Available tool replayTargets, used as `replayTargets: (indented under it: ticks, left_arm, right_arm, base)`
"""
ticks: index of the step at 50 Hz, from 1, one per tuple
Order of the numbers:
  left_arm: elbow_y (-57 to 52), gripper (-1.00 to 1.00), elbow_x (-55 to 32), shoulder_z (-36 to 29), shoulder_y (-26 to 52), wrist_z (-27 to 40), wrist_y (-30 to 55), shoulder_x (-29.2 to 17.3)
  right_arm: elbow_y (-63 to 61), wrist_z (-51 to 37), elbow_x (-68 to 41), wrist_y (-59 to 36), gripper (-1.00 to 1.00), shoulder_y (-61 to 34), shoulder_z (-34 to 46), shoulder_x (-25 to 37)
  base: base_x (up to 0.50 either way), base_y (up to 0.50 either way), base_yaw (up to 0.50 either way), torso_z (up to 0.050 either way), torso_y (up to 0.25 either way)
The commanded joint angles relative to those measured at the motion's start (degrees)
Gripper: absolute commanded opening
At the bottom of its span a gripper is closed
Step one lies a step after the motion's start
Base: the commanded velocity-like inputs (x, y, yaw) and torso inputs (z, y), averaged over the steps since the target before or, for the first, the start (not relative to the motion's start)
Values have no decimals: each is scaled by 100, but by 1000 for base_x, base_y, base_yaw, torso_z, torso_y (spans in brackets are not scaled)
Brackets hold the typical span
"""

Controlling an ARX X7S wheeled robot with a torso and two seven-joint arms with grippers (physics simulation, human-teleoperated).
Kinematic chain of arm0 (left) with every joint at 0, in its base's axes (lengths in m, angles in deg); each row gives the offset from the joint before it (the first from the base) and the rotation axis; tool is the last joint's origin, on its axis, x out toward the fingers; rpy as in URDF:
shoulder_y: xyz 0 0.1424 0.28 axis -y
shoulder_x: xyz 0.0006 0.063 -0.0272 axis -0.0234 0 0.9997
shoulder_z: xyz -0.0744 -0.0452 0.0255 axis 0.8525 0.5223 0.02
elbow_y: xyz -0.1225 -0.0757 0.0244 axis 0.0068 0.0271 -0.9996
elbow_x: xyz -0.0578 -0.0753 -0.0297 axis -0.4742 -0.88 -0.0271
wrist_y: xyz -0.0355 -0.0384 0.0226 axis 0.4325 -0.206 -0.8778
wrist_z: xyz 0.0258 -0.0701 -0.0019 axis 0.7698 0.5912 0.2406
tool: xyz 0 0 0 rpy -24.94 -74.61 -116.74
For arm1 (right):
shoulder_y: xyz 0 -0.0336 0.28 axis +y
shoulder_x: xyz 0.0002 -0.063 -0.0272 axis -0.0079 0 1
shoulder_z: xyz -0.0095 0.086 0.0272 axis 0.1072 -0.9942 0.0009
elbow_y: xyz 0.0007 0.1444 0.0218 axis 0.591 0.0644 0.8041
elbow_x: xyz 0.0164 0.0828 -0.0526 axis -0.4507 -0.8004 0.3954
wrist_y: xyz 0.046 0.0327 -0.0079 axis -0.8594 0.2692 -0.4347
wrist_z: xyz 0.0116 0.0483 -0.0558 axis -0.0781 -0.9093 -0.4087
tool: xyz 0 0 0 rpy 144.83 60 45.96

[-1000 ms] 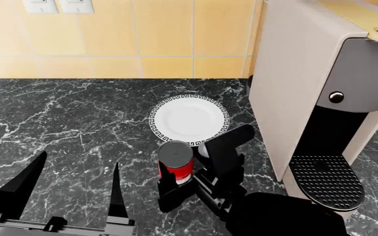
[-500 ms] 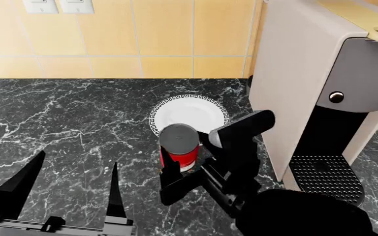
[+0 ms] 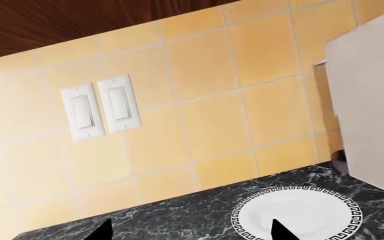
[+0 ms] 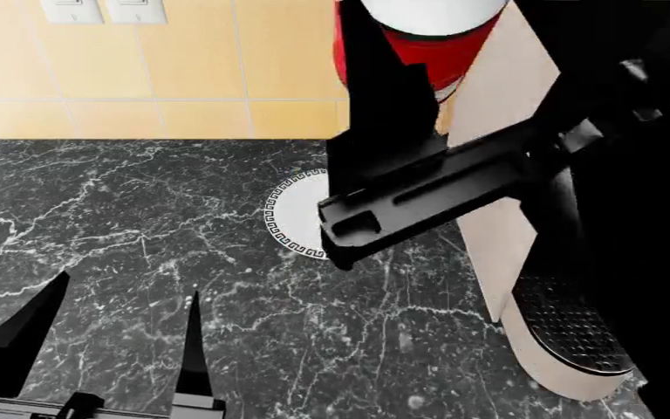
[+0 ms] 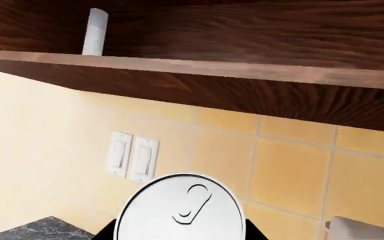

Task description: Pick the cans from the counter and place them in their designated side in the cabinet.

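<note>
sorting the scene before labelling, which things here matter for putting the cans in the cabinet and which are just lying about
Part of the job:
- red can, held up by the right gripper
- cabinet
- counter
- left gripper, open and empty

Just lying about:
- white plate
- coffee machine
- wall switches

Red can cut off by head view's top edge; right tool and arm hide most of plate and coffee machine.
</note>
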Motion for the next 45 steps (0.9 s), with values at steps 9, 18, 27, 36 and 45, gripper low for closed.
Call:
replayTargets:
  ticks: [9,18,27,36,45]
  left_arm:
    - [0,100,-54,-214,267,0,-23,69]
    - [0,100,-37,-261,284,0,-1,100]
    - [0,100,-148,63,41,0,280,289]
    - [0,100,-369,544,-276,0,705,578]
    - [0,100,-588,895,-463,0,999,782]
  right_arm:
    - [1356,-899,-1598,-1466,-100,-3596,-830,-212]
    - [2519,-1357,-1484,-3228,-100,-3604,-2061,-1035]
    - [3038,-648,-416,-3818,-100,-3207,-2287,-1032]
    - [3569,696,1510,-4014,-100,-2491,-2274,-1244]
    - [4465,1354,2242,-3621,-100,-2295,-2138,-1678]
  base:
    - [0,0,0,0,0]
    - [0,0,0,0,0]
    - [0,0,0,0,0]
    - [0,0,0,0,0]
    - [0,0,0,0,0]
